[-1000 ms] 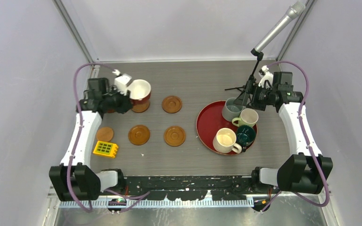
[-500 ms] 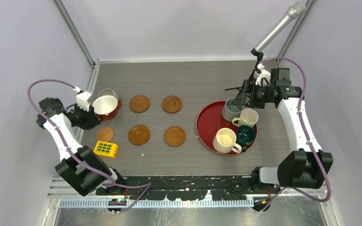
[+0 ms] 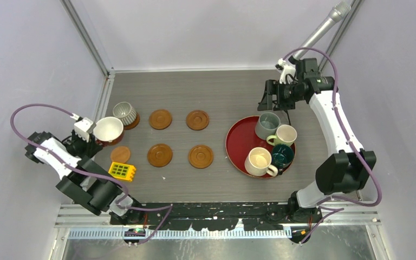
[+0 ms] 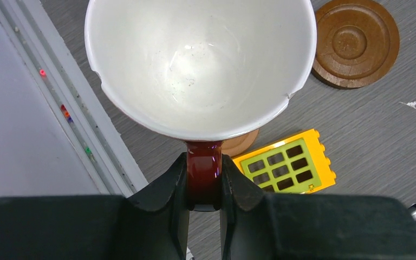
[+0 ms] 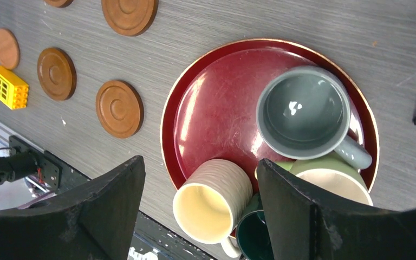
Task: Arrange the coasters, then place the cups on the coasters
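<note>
Left hand (image 4: 204, 181) clamps the handle of a red mug (image 4: 200, 59), white inside, over the surface's (image 3: 222, 86) left edge, hiding most of a small coaster (image 4: 241, 145). Right hand (image 5: 199, 165), fingers apart, hangs above the red tray (image 5: 216, 103) of four mugs (image 5: 303, 111). The teal mug (image 5: 252, 237) is cut off.

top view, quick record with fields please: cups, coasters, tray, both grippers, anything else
held cup: white inside, dark red outside, handle clamped in left gripper, near the table's left edge
ribbed grey cup: standing on the far-left coaster
bare coasters: five
tray: red, round
tray cups: four
right gripper: open, holding nothing, by the tray's far side
other: yellow block
</note>
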